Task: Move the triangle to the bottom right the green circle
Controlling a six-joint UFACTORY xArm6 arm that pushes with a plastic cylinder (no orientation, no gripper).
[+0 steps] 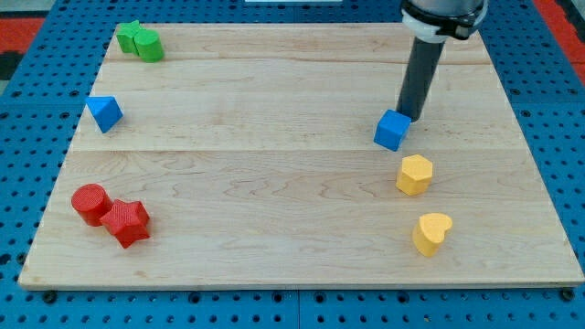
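A blue triangle lies near the view's left edge of the wooden board. A green circle sits at the view's top left, touching a second green block on its left whose shape I cannot make out. My tip stands at the view's right, touching the top right corner of a blue cube, far from the triangle and the green circle.
A yellow hexagon lies below the blue cube, and a yellow heart below that. A red circle and a red star touch each other at the view's bottom left.
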